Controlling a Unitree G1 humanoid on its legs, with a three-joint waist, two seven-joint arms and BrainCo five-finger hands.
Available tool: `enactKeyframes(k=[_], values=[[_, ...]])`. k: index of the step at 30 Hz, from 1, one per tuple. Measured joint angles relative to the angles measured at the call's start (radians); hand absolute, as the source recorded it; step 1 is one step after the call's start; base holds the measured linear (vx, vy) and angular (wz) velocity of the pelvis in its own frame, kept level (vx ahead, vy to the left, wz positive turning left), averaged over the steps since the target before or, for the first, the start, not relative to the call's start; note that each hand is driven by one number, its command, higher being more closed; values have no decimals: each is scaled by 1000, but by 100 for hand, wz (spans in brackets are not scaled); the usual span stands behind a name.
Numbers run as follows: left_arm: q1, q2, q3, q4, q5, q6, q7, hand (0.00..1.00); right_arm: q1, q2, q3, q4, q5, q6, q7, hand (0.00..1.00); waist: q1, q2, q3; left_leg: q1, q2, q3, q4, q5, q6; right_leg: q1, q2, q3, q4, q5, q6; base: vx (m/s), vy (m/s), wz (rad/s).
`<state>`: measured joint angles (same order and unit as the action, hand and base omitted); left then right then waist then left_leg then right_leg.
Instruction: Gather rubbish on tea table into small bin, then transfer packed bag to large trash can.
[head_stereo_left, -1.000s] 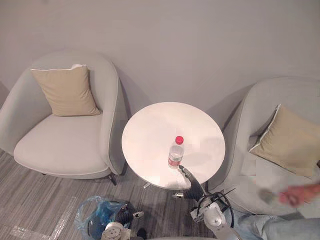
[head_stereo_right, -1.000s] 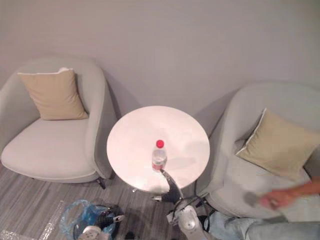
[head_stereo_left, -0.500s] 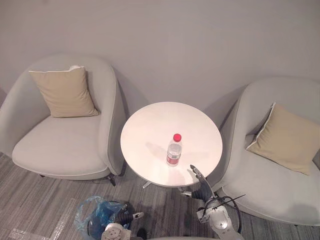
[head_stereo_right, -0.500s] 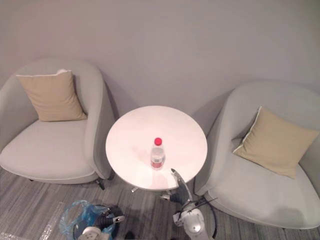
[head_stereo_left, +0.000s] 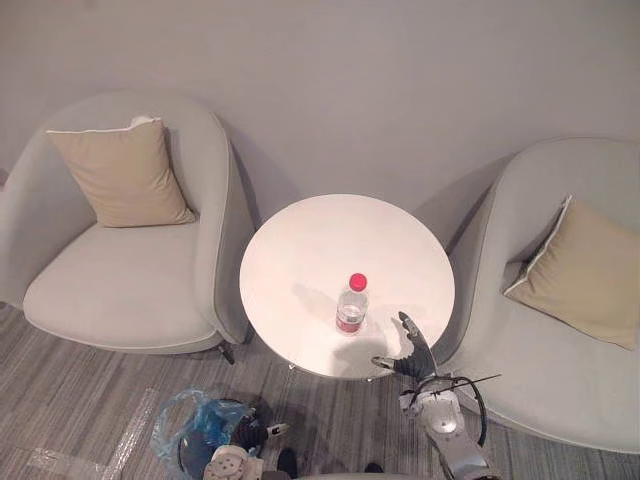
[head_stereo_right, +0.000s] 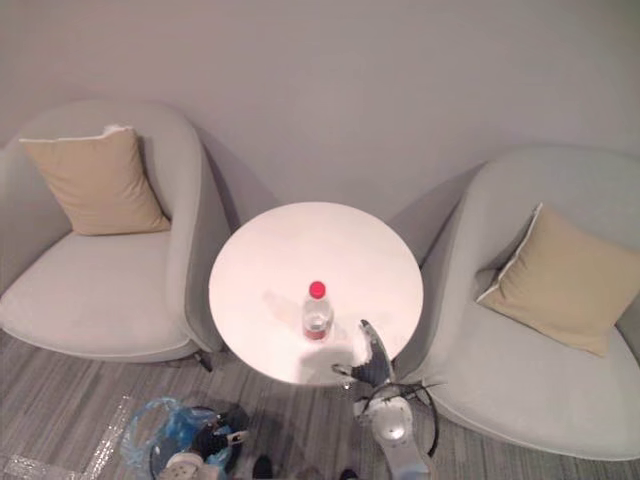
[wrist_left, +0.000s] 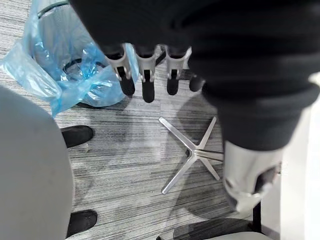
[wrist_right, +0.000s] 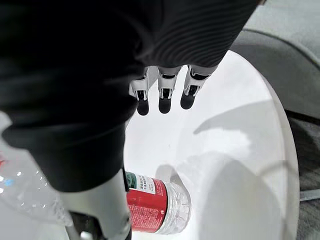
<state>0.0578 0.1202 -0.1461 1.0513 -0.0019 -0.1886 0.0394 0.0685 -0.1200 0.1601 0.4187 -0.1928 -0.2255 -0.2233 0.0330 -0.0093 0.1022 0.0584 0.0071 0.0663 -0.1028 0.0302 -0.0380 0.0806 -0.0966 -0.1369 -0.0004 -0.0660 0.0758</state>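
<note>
Bottle (head_stereo_left: 351, 305), clear plastic with a red cap and red label, stands upright near the front edge of the round white counter (head_stereo_left: 320, 235). It's the one piece of rubbish I can see up there, so that's what I'm going for first. My right robot hand (head_stereo_left: 410, 350) hovers over the counter's front right edge, just beside the bottle, with its fingers (wrist_right: 164, 97) straight, spread away from the thumb and holding nothing; I judge that opening suits a side-on wrap round the bottle's body. In the right wrist view the thumb lies across the bottle's label, but the head views show a gap, so I take it there's no contact yet. My left robot hand (wrist_left: 148, 85) hangs low with straight, relaxed fingers and nothing in it, close by the small bin (head_stereo_left: 200, 445). The bin is lined with a blue bag (wrist_left: 55, 65) and sits on the floor (wrist_left: 130, 150) in front of the counter, to my left, which is handy for the drop. Being tall and narrow, the bottle could tip if I nudge it before the fingers close
</note>
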Motion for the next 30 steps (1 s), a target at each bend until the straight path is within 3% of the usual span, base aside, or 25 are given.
enactKeyframes(k=[13, 19, 23, 24, 30], values=[[0, 3, 1, -52, -31, -4, 0, 0, -211, -9, 0, 125, 84, 0, 1, 0, 26, 7, 51, -60, -35, -81, 0, 25, 22, -29, -31, -73, 22, -12, 13, -16, 8, 20], [-6, 6, -1, -68, -42, -13, 2, 0, -318, -6, -2, 152, 84, 1, -37, 0, 32, 11, 83, -92, -37, -92, 12, 25, 23, -52, -32, -81, 31, -12, 13, 19, 1, 9], [-13, 4, -11, -90, -73, -22, 6, 0, -409, -6, -23, 167, 81, 8, -91, 0, 35, 32, 129, -130, -37, -104, 57, 14, 26, -68, -37, -95, 51, -11, 13, -25, -3, 13], [-15, 2, -11, -102, -88, -25, 7, 0, -432, -7, -28, 170, 81, 13, -103, 100, 45, 39, 146, -133, -35, -104, 71, 7, 25, -69, -37, -94, 58, -11, 13, -44, 2, 7], [-27, 4, -27, -121, -128, -34, 22, 0, -502, -7, -32, 197, 83, 26, -126, 100, 73, 49, 174, -201, -38, -105, 125, -6, 26, -113, -42, -94, 69, -11, 13, -60, 6, 2]])
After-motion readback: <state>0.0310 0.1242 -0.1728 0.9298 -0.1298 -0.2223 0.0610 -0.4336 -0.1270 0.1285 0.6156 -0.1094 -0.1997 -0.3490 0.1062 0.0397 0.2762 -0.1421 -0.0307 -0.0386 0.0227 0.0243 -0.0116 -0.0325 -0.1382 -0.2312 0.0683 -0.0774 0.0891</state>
